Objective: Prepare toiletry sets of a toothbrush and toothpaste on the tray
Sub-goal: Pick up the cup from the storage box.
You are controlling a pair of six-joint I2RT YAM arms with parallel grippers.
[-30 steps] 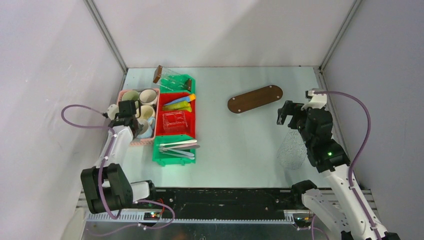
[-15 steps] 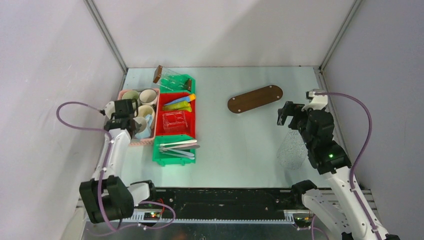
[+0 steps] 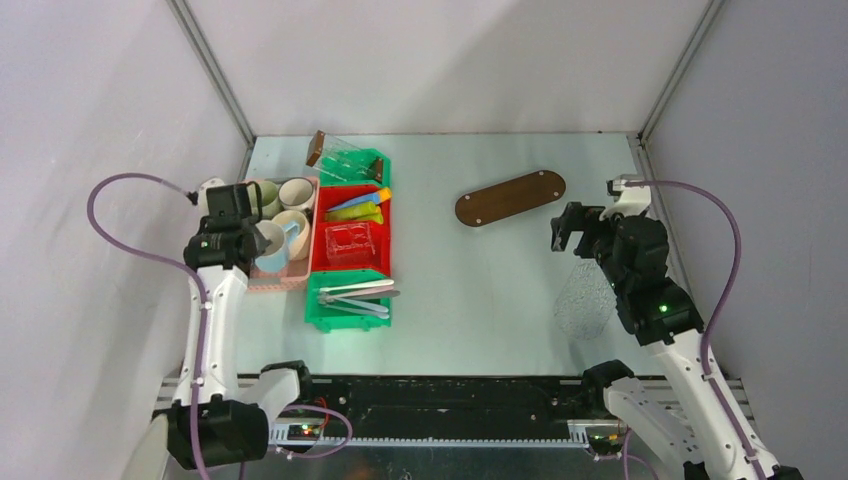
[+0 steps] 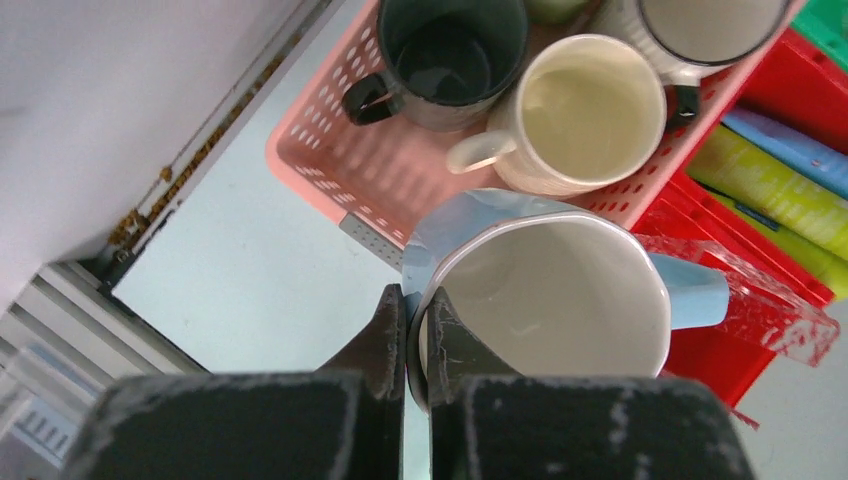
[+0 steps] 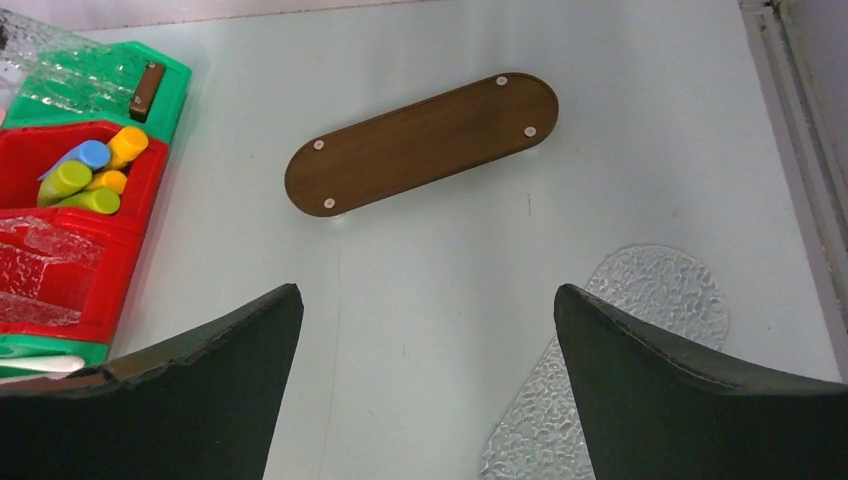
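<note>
My left gripper (image 4: 415,305) (image 3: 243,240) is shut on the rim of a pale blue mug (image 4: 552,300) (image 3: 272,247), one finger inside and one outside. The mug hangs above the near end of the pink basket (image 4: 330,150) (image 3: 262,285). Coloured toothpaste tubes (image 3: 361,206) (image 5: 88,172) (image 4: 770,185) lie in a red bin (image 3: 330,262). Pale toothbrushes (image 3: 355,293) lie in a green bin. The brown wooden oval tray (image 3: 510,197) (image 5: 420,145) sits bare at the back right. My right gripper (image 5: 428,292) (image 3: 572,226) hovers open near it, holding nothing.
In the basket stand a dark mug (image 4: 450,50), a cream mug (image 4: 582,110) (image 3: 293,222) and a white mug (image 4: 710,25) (image 3: 297,190). A clear textured oval piece (image 3: 583,300) (image 5: 620,370) lies under the right arm. Clear plastic lids (image 3: 345,155) rest on the bins.
The left gripper closed on the pale blue mug's rim and rose with it, shifting left and back. The right arm has barely moved.
</note>
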